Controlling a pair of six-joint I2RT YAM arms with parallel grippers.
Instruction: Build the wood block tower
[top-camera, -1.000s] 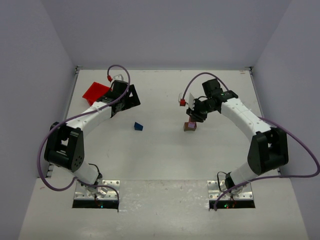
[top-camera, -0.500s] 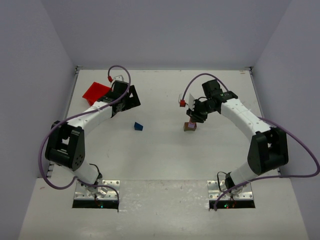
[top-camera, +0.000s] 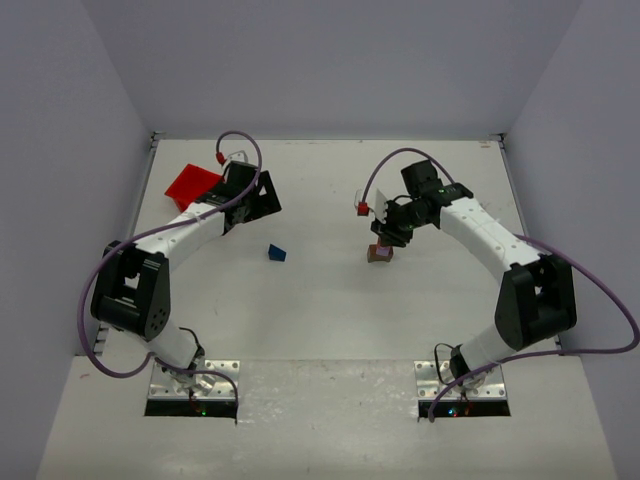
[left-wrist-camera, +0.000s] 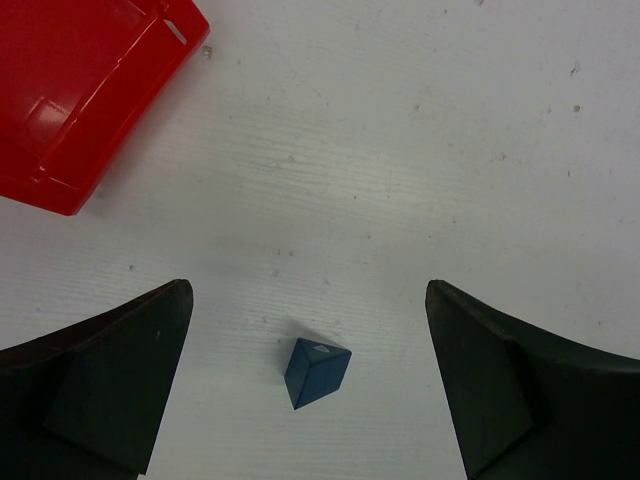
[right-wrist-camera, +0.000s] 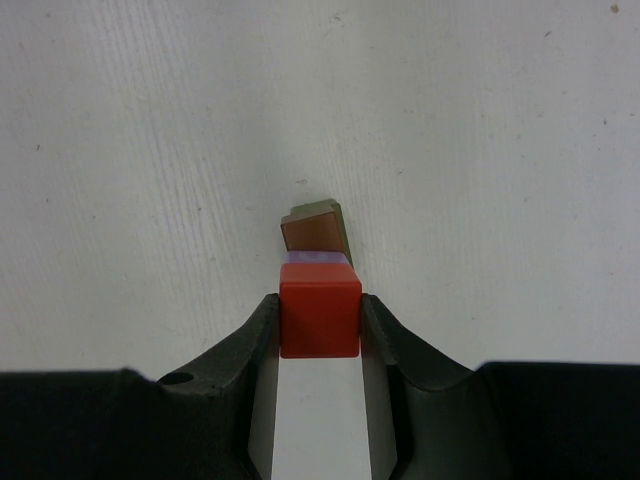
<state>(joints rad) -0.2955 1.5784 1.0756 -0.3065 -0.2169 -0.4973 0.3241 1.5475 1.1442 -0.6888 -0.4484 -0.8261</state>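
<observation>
A brown block (top-camera: 379, 257) stands on the table with a lilac-purple block (top-camera: 382, 246) on top of it. My right gripper (top-camera: 387, 231) hangs just above this stack, shut on an orange-red block (right-wrist-camera: 319, 318). In the right wrist view the lilac block (right-wrist-camera: 318, 258) and the brown block (right-wrist-camera: 314, 230) show just beyond the red one. The dark blue wedge (top-camera: 276, 253) lies alone at centre left. My left gripper (top-camera: 252, 203) is open and empty, held above the table. In the left wrist view the wedge (left-wrist-camera: 316, 372) lies between its fingers (left-wrist-camera: 110, 385).
A red plastic bin (top-camera: 190, 184) sits at the back left, beside the left arm, and shows at the top left of the left wrist view (left-wrist-camera: 80, 90). Grey walls close in the table on three sides.
My right gripper has stayed almost still with the orange-red block in it, over the stack. The left arm and the wedge have not moved.
</observation>
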